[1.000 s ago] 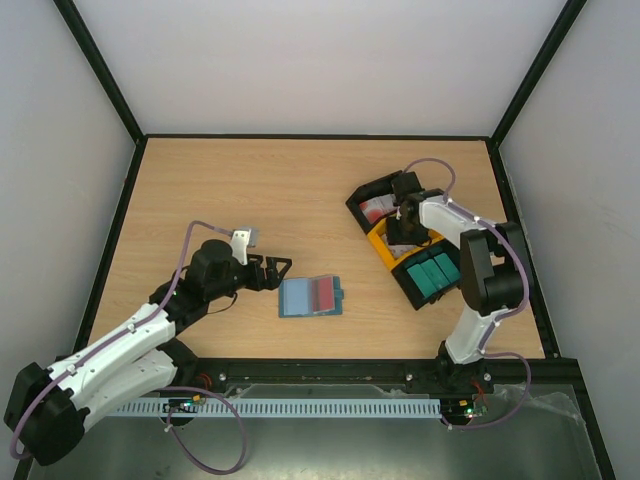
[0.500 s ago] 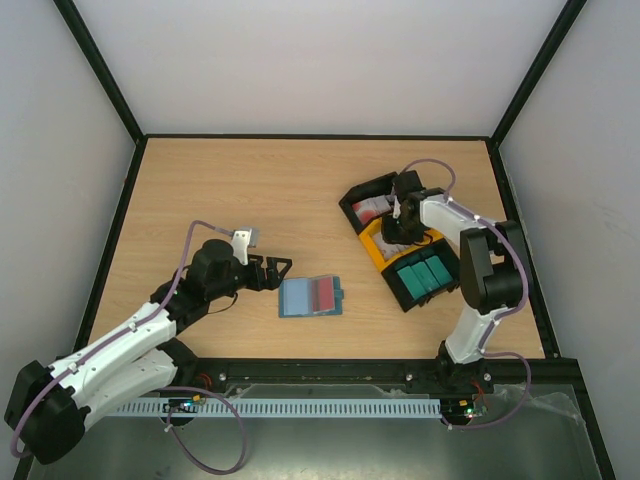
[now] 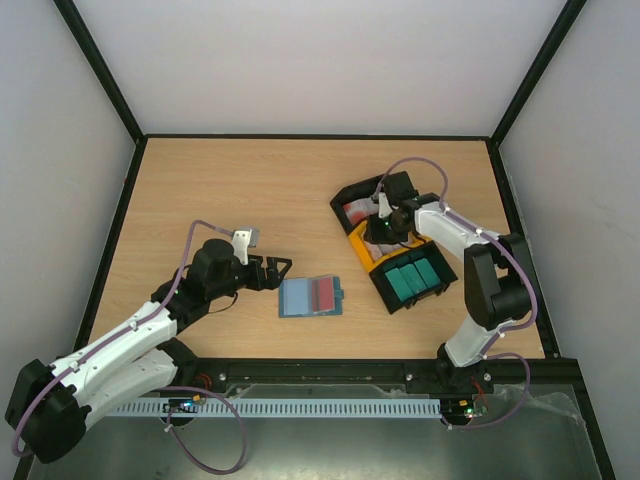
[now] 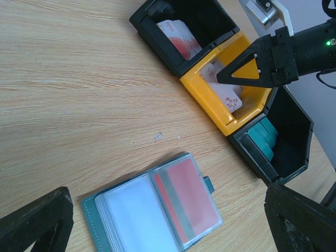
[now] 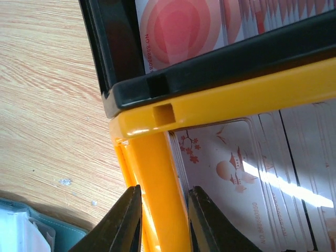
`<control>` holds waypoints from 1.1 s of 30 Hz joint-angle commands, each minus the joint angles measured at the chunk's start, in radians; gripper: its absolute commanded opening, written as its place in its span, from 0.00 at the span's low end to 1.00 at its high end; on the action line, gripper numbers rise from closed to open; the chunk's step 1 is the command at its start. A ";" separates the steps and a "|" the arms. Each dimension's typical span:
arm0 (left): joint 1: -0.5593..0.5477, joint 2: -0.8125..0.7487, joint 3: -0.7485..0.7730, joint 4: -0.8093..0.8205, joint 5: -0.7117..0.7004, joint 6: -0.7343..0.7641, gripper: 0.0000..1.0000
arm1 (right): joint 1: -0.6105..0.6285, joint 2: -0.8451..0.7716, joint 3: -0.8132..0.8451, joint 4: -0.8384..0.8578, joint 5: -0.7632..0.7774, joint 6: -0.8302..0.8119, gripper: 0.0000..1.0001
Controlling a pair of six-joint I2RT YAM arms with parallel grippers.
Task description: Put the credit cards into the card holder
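The card holder [image 3: 311, 296] [image 4: 152, 210] lies open on the table with a red card in its right clear sleeve. White credit cards with red marks [image 4: 231, 97] [image 5: 247, 173] are stacked in the yellow bin [image 3: 368, 245] [image 5: 157, 173]. More cards [image 4: 176, 37] [image 5: 178, 26] sit in the rear black bin [image 3: 350, 205]. My right gripper [image 3: 385, 232] [image 5: 163, 210] is shut on the yellow bin's left wall, one finger outside and one inside beside the cards. My left gripper [image 3: 280, 270] [image 4: 168, 218] hovers open just left of the card holder, holding nothing.
Two black bins and a yellow one between them form one joined tray at the right. The front black bin [image 3: 412, 278] [image 4: 262, 142] holds several teal wallets. Black frame rails edge the table on all sides.
My right gripper has closed on the yellow bin's wall, and the three-bin tray has slid left and turned slightly. The left arm and the card holder have not moved.
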 commanded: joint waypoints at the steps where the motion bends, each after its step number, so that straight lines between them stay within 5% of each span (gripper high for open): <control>1: 0.006 -0.001 -0.004 0.003 0.010 0.007 1.00 | 0.040 0.004 -0.049 0.006 -0.028 0.036 0.25; 33: 0.005 0.003 -0.006 0.002 0.006 0.006 1.00 | 0.106 -0.056 -0.133 0.183 -0.290 0.125 0.22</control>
